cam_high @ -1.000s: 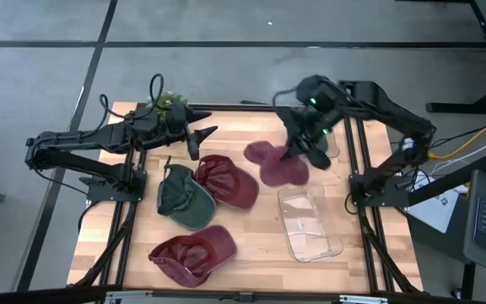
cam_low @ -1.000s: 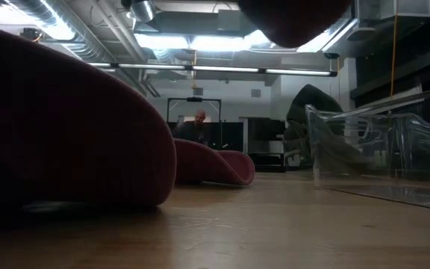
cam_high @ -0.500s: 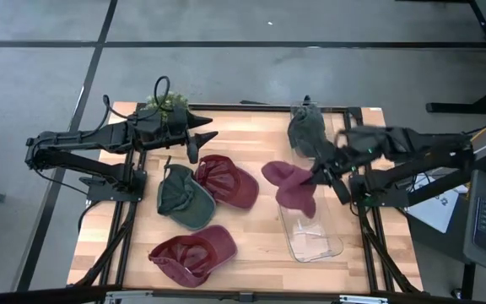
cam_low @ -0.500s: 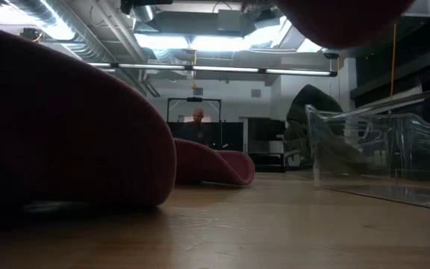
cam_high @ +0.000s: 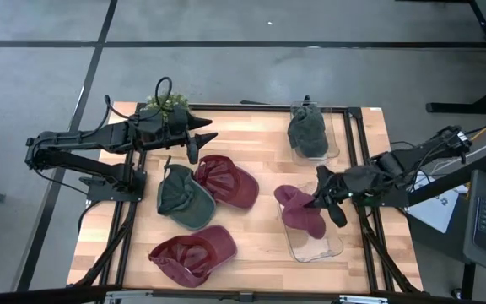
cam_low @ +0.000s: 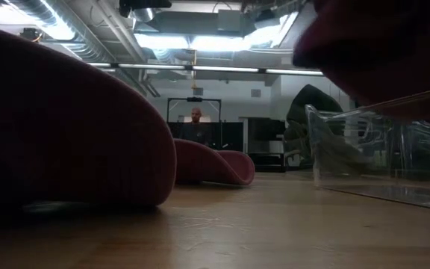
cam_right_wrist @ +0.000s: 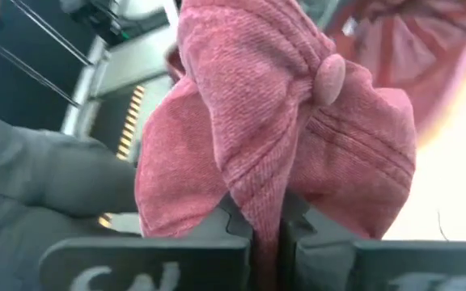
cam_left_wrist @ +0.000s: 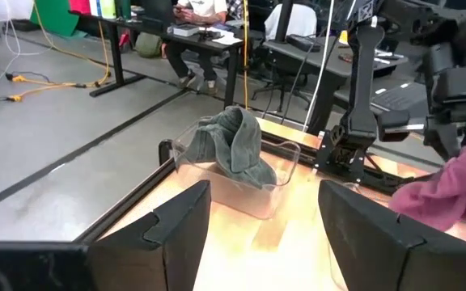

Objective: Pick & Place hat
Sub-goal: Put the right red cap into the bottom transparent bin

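Note:
My right gripper (cam_high: 321,201) is shut on a pink-maroon corduroy hat (cam_high: 299,209), held over the near clear plastic bin (cam_high: 310,228) at the table's right. The hat fills the right wrist view (cam_right_wrist: 273,129) and shows at the top right of the low view (cam_low: 379,45). My left gripper (cam_high: 202,135) is open and empty at the table's far left; its fingers (cam_left_wrist: 176,226) frame the far bin. A dark green hat (cam_high: 308,133) lies in the far clear bin (cam_high: 334,135). My right gripper pinches a bunched fold of the hat's crown (cam_right_wrist: 267,212) between its two fingers, just below the top button (cam_right_wrist: 328,79). The fingers come from the table's right, slanting down. The hat hangs crumpled off the fingertips; whether it touches the bin I cannot tell.
Three more hats lie on the table's left half: a dark green one (cam_high: 178,196), a maroon one (cam_high: 226,180) beside it, and a maroon one (cam_high: 194,253) near the front edge. A person sits in the room behind (cam_low: 195,123).
My right gripper has carried the pink hat from the table's middle far side toward the right and near edges, lowering it over the near clear bin. The hat has stayed bunched in the shut fingers throughout.

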Tool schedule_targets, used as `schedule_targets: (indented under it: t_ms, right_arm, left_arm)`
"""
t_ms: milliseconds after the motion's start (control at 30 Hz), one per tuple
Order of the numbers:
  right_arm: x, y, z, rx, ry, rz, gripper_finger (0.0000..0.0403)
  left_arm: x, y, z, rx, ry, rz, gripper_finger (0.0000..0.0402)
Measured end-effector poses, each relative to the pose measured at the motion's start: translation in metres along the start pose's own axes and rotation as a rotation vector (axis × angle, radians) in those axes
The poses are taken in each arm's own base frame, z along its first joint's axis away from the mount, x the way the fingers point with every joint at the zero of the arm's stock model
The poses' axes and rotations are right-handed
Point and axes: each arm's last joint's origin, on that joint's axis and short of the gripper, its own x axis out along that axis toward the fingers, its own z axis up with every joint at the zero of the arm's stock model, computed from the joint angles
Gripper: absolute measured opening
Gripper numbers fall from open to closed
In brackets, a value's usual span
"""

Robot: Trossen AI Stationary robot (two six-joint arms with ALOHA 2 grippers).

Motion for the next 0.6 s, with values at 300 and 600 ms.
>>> schedule_targets:
  t_ms: [300,600]
  right_arm:
    - [0.024,-0.014,-0.048,-0.079,0.063,-0.135,0.0011]
    - [0.042,-0.031,-0.081,-0.085,0.121,-0.082,0.0011]
  left_arm:
    - [0.0,0.001,-0.003,0.011,0.035,0.008,0.0226]
    - [0.0,0.001,-0.006,0.018,0.057,0.017,0.0226]
